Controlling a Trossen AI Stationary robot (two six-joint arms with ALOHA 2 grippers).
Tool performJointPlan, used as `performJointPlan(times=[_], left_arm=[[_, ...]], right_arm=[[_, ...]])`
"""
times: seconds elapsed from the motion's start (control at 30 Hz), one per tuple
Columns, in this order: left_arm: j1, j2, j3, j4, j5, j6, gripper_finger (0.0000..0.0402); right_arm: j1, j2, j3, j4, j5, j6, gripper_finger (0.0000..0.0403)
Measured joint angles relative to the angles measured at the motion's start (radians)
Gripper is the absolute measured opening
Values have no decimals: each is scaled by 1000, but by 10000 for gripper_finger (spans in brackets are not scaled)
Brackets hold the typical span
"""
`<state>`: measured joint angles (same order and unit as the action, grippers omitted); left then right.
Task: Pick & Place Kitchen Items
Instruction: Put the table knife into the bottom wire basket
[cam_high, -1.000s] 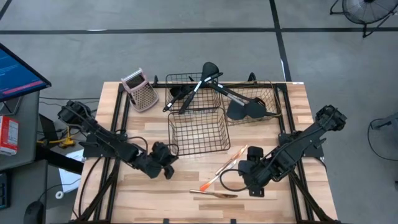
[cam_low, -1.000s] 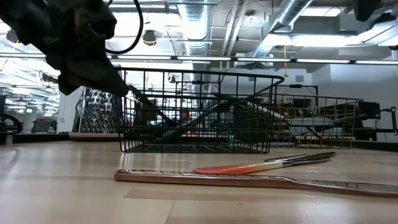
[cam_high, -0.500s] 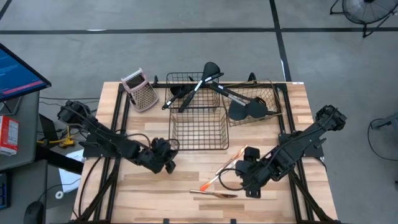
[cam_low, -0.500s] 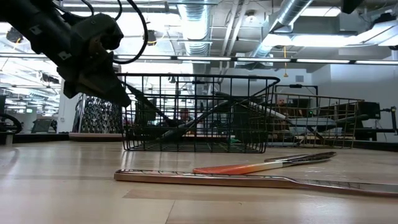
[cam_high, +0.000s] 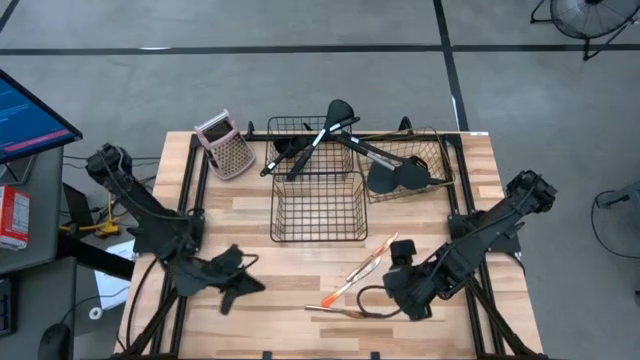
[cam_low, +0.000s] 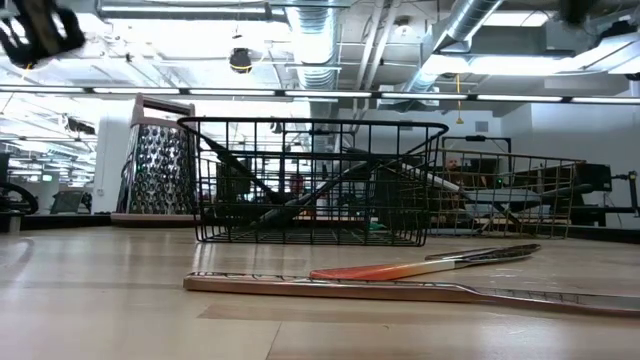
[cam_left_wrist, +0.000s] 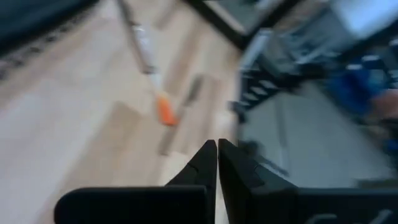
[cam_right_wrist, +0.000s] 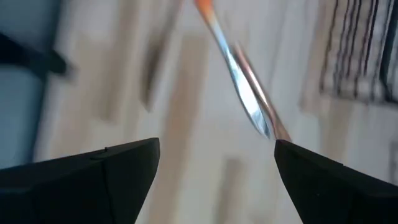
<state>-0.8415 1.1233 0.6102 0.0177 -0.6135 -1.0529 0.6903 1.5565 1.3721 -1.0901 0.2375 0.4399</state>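
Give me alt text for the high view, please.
Seen from above, the right gripper, fingers open, hovers by the orange-handled utensils on the table's near side. The left gripper, shut, holds nothing. Three wire baskets and a grater stand farther back.

The table (cam_high: 240, 215) is pale wood in butcher-block strips, smooth with a soft sheen. Two baskets (cam_high: 318, 206) are thin black wire, matt. Black utensils (cam_high: 318, 138) in the far basket look like matt plastic (one handle is pale metal). The thin utensils (cam_low: 400, 270) lying on the wood are polished metal with a glossy orange handle, and a copper-toned piece (cam_low: 330, 288) gleams beside them. The box grater (cam_high: 226, 146) is shiny perforated metal with a pink plastic top. Both arms (cam_high: 165, 235) are dark and matt.
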Motion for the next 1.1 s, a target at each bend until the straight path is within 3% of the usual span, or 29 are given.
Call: performJointPlan(times=[0.1, 0.23, 0.43, 0.6, 0.9, 1.1], left_arm=[[-76, -26, 0, 50, -34, -2, 1], [-157, -29, 0, 80, -145, -3, 1], [-218, -29, 0, 80, -276, -3, 1], [-224, -29, 0, 81, -288, -2, 1], [-223, -29, 0, 81, -304, -2, 1], [-223, -29, 0, 83, -304, -8, 1]], right_arm=[[-8, 5, -75, 0, -12, -12, 317], [-38, 9, -199, 164, -65, -101, 317], [-83, 38, -254, 395, -28, -323, 317], [-135, 112, -253, 581, -85, -458, 317], [-184, 295, -253, 867, -135, -525, 315], [-205, 355, -253, 947, -136, -521, 281]])
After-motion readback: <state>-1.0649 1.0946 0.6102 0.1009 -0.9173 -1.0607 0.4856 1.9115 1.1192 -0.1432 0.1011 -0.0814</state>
